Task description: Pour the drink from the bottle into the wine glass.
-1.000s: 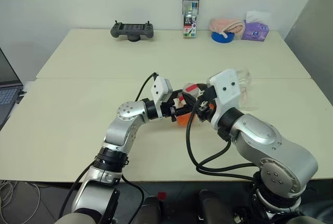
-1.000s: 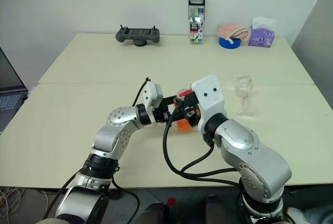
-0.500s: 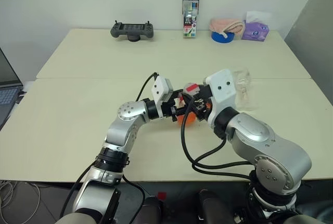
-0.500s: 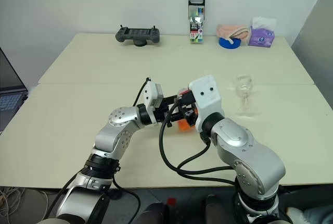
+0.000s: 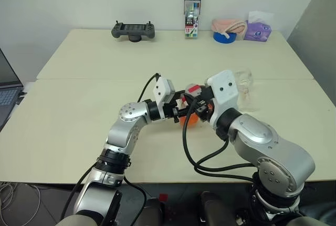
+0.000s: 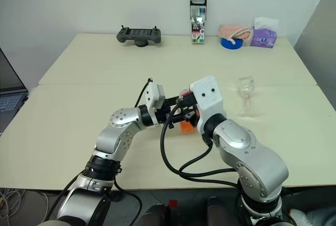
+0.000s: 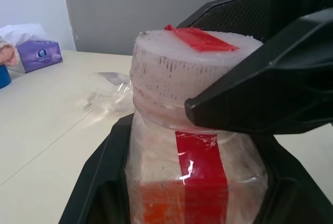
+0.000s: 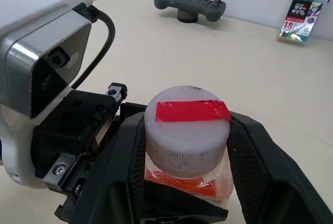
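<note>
Cream surface (image 5: 79, 58) carried the wine glass (image 6: 245, 95) right of the bottle (image 5: 189, 111). Left wrist view: left pincer (image 7: 171, 203) pinched its body. Right wrist view: right pincer (image 8: 184, 153) sat part open around the cap (image 8: 187, 122); unscrewing came next, likely.

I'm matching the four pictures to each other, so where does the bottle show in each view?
Left eye view: the bottle is mid-table, where the two arms meet.
Right eye view: the same spot.
Left wrist view: close up, with the wine glass behind it.
Right wrist view: close up, cap towards the camera, with the marker box far behind.
Shared landmark: the bottle's red-striped cap.
</note>
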Tool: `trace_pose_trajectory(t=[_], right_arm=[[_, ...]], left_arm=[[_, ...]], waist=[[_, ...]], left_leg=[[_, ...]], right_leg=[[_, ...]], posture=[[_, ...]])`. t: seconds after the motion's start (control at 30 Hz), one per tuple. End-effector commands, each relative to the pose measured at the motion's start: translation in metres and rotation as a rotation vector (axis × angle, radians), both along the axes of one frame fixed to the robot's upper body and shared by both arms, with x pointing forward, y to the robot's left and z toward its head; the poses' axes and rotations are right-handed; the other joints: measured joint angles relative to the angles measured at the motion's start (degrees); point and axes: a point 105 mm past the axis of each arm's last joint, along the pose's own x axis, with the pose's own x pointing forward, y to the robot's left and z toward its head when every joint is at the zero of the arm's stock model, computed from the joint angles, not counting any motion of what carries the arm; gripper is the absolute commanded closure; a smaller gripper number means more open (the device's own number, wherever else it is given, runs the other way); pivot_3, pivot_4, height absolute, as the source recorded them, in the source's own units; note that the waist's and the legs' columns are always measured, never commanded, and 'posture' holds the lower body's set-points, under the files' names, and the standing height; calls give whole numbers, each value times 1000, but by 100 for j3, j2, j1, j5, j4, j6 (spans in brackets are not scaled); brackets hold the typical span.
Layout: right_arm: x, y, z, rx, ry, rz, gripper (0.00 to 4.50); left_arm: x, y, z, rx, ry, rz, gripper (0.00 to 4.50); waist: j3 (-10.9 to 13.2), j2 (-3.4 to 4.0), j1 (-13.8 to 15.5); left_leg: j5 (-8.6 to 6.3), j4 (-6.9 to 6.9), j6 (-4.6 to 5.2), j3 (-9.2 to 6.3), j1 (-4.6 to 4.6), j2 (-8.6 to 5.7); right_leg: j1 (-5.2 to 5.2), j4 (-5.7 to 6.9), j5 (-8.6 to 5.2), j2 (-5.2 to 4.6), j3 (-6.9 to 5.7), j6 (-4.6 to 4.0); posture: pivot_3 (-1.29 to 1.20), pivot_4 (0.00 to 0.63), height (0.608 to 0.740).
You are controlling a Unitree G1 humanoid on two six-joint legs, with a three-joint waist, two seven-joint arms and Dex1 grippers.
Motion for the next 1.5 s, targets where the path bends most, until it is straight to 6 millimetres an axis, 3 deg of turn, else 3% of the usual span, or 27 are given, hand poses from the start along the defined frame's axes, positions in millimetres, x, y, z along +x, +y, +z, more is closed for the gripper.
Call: trace_pose_trajectory(t=[0.03,0.07,0.13,0.2,0.3,0.4,0.6,0.83,0.93,1.17,1.27,1.5], right_arm=[[4,-10,17,-5,-94,74,2627],[-2,-3,14,1,-63,206,2627],[-44,8,4,-51,45,675,2627],[-68,-2,2,-127,124,990,2627],[-55,-15,14,-208,107,1207,2627],[-43,-24,14,-295,99,1299,2627],[-19,-35,13,-379,68,1275,2627],[-1,-39,30,-379,-9,1162,282],[12,-38,40,-374,-95,1025,270],[-4,-27,51,-145,-123,801,270],[-18,-18,44,-116,-120,745,270],[-3,-18,27,-112,-107,349,270]], left_arm=[[-14,-1,17,-16,-45,-93,2344],[-17,-2,17,-13,-32,-122,2344],[-30,-4,15,6,6,-207,2344],[-45,-6,11,48,35,-294,2345],[-67,-6,7,122,71,-414,2355],[-72,-4,8,151,87,-441,2361],[-67,0,9,153,78,-380,2362],[-50,-2,9,107,28,-276,2363],[-39,-5,21,38,-20,-225,2365],[-15,-7,36,-80,-55,-110,2365],[-12,-8,34,-78,-56,-106,2365],[-5,-8,27,-57,-51,-95,2366]], waist=[[0,0,-1],[0,0,-1],[1,0,-4],[1,0,0],[3,-1,-32],[3,-1,-99],[3,-1,-89],[3,-1,-27],[3,-1,-1],[3,-1,42],[3,-1,37],[3,-1,34]], left_leg=[[0,1,0,1,0,-1],[0,3,0,3,0,-2],[-1,7,1,3,-2,-2],[-4,4,7,4,-2,-3],[-13,14,22,9,-5,-2],[-19,33,34,14,4,12],[-18,76,32,9,1,9],[-17,82,30,7,2,2],[-18,80,30,9,-1,2],[-17,80,27,3,-13,-2],[-17,78,27,7,-13,-2],[-17,81,27,8,-12,-6]], right_leg=[[1,-1,0,0,0,0],[2,-2,0,0,1,0],[4,-5,0,0,-1,0],[14,-22,1,0,-2,2],[17,-27,0,0,-2,2],[19,-14,-6,16,1,13],[15,29,-12,15,6,21],[14,37,-6,5,6,13],[11,37,4,4,7,-4],[4,36,5,-6,3,-5],[1,39,5,-6,9,-4],[3,40,4,-5,9,-4]], posture=[[0,150,740],[0,150,740],[0,150,740],[0,150,740],[0,150,740],[0,150,740],[0,150,740],[0,150,740],[0,150,740],[0,150,740],[0,150,740],[0,150,740]])
